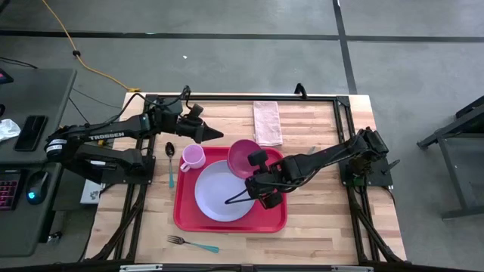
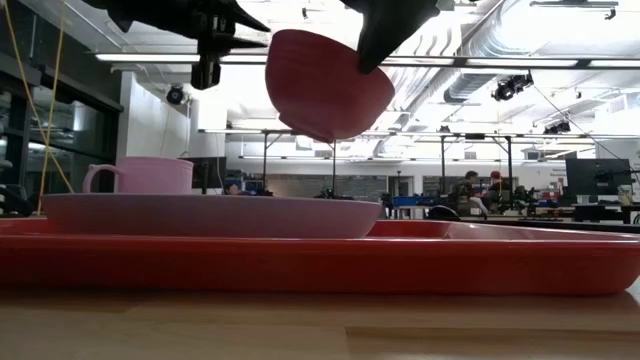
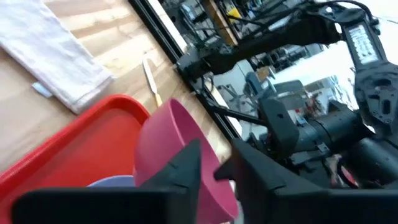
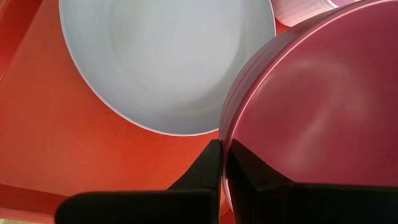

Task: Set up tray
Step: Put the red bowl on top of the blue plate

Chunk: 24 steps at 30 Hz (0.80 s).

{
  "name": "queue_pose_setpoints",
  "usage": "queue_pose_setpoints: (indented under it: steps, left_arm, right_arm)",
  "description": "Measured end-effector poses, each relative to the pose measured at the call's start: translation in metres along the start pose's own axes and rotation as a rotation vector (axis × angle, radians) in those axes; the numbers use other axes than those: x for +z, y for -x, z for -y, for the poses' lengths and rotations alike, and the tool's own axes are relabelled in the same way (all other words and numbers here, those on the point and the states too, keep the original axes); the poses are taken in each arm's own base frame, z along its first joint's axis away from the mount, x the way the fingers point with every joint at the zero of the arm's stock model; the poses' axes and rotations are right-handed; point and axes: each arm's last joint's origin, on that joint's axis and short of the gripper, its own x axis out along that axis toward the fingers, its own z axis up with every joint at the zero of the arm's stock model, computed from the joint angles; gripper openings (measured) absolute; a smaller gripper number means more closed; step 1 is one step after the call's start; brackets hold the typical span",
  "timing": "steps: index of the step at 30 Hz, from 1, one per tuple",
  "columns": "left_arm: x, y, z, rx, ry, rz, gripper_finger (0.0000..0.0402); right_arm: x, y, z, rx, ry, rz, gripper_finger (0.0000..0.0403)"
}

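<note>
From above, the red tray (image 1: 231,219) lay mid-table, its low rim and rounded corners framing a smooth lavender plate (image 1: 219,193); the right gripper (image 1: 255,162) held a glossy magenta bowl (image 1: 242,157) over the tray's far edge, while the left gripper (image 1: 212,134) hovered beyond the tray's far left corner, just past a pink mug (image 1: 191,157). Level with the tray, the bowl (image 2: 325,85) hung tilted well above the plate (image 2: 210,213); pinched only by its thin rim, it could slip and strike the plate. The left wrist showed that arm's fingers nearly together, gripping nothing. The right wrist showed its fingers (image 4: 208,171) clamped on the bowl's slick curved wall above the tray.
</note>
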Motion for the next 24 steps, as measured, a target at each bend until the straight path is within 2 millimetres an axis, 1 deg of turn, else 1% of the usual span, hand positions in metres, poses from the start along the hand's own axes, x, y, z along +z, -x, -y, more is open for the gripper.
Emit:
queue_pose_setpoints:
  steps: [5,7,10,12,13,17,20,24]
  left_arm:
    - [0.002,0.0,-0.002,0.052,-0.004,0.063,0.0226]
    - [0.003,0.0,0.0,0.034,-0.028,0.062,0.0256]
    - [0.002,0.0,0.002,-0.021,-0.082,0.015,0.029]
    - [0.001,0.0,0.004,-0.073,-0.14,-0.015,0.0307]
    - [0.002,0.0,0.005,-0.08,-0.139,-0.019,0.0314]
    - [0.006,0.003,0.011,-0.053,-0.074,-0.023,0.0334]
    - [0.01,0.005,0.015,0.036,-0.038,-0.028,0.0343]
    - [0.019,0.003,0.021,0.155,-0.007,-0.079,0.0347]
  right_arm:
    - [0.0,0.0,0.0,0.0,-0.001,0.0,0.0]
    - [0.0,0.0,0.0,0.0,-0.004,-0.001,0.0]
    - [-0.001,0.0,0.0,0.001,-0.002,-0.008,0.0]
    - [-0.001,0.0,0.0,0.002,-0.001,-0.013,0.0]
    - [-0.002,0.0,0.0,0.003,0.0,-0.016,0.0]
    - [-0.003,0.0,0.0,0.004,0.003,-0.025,0.0]
    - [-0.003,0.0,0.0,0.005,0.004,-0.03,0.0]
    - [-0.003,0.0,0.0,0.005,0.005,-0.032,0.0]
